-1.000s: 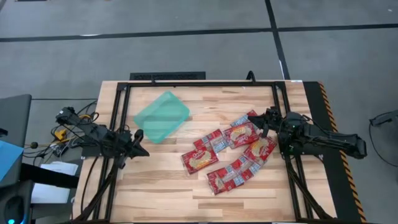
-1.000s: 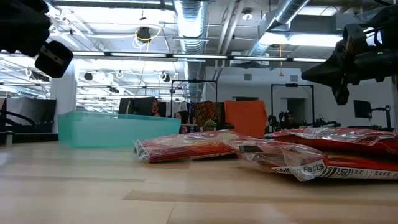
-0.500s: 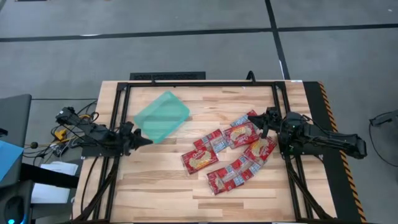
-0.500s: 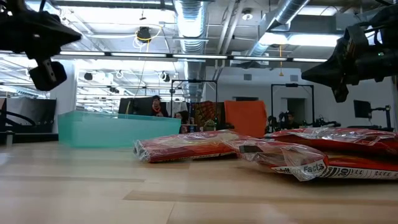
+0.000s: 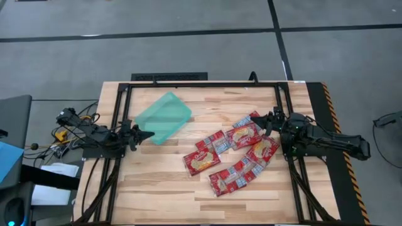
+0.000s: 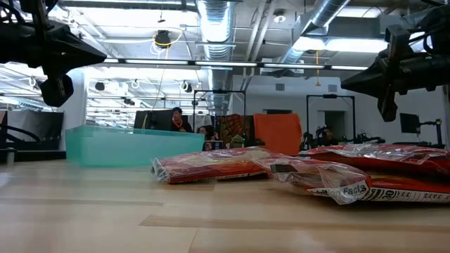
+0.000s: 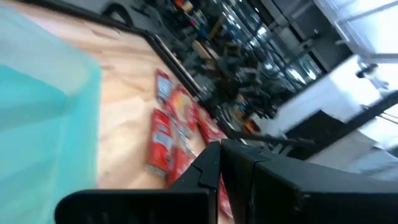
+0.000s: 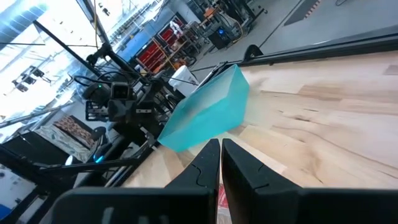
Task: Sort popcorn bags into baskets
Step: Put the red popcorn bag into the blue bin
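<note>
Several red popcorn bags [image 5: 233,154] lie overlapping on the table's right half; they also show in the low view [image 6: 302,172] and the left wrist view [image 7: 174,134]. The teal basket [image 5: 163,117] stands on its base at the far left; it shows in the right wrist view [image 8: 208,115] too. My left gripper [image 5: 148,133] is shut and empty in the air beside the basket's near corner. My right gripper [image 5: 264,120] is shut and empty in the air over the far end of the bags.
A black metal frame [image 5: 201,85] runs around the table's far, left and right sides. Bare wood [image 5: 157,188] lies at the near left. A person shows in the room beyond the table in the low view [image 6: 177,119].
My left gripper has moved toward the table's far edge, next to the basket's near corner, and has turned about its wrist. The bags and basket have stayed put.
</note>
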Tool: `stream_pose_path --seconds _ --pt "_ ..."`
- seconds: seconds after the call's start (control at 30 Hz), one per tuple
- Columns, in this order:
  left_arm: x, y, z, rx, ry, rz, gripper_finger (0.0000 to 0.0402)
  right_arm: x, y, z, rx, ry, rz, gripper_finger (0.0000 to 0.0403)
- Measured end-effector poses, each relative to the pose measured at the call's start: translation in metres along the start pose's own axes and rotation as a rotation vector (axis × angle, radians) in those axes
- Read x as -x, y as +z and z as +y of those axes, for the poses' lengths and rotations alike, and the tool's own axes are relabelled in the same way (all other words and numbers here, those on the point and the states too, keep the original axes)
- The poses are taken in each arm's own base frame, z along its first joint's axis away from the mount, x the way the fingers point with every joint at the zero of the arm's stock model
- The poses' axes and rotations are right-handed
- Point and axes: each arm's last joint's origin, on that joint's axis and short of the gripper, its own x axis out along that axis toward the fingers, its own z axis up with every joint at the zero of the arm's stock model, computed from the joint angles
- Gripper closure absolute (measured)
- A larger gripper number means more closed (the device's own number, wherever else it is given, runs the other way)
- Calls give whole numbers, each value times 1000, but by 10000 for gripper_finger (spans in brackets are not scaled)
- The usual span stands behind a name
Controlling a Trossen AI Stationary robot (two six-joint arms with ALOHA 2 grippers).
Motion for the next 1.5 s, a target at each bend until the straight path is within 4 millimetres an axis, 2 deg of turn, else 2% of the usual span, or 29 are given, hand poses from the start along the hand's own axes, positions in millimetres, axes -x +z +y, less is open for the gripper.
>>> stream_pose_path --seconds 0.43,0.6,0.67,0.73,0.83,0.93,1.13,1.2,1.27,1.37,1.43,1.5 --pt "0 4 3 57 107 -123 401 0 1 0 41 -10 -17 359" --pt "1 9 1 200 122 -207 401 3 13 11 114 24 -57 343" --pt "1 15 -5 297 60 -237 400 5 20 18 145 38 -77 330" --pt "2 23 -14 298 -45 -246 391 7 28 25 183 50 -96 311" --pt "3 39 -32 225 -183 -270 356 10 37 33 232 39 -125 272" --pt "-1 62 -62 62 -230 -297 300 11 43 37 253 14 -148 227" --pt "-33 97 -142 -325 -262 -321 188 11 46 38 256 -16 -151 150" --pt "-50 101 -166 -436 -223 -270 153 11 46 38 257 -17 -149 139" --pt "-70 99 -184 -537 -127 -142 122 11 45 37 258 -24 -141 134" --pt "-102 91 -189 -589 89 124 88 11 43 36 261 -38 -120 133" --pt "-122 82 -180 -591 233 315 78 11 42 34 263 -51 -101 132" --pt "-142 72 -171 -586 300 472 76 11 40 33 266 -64 -82 132"
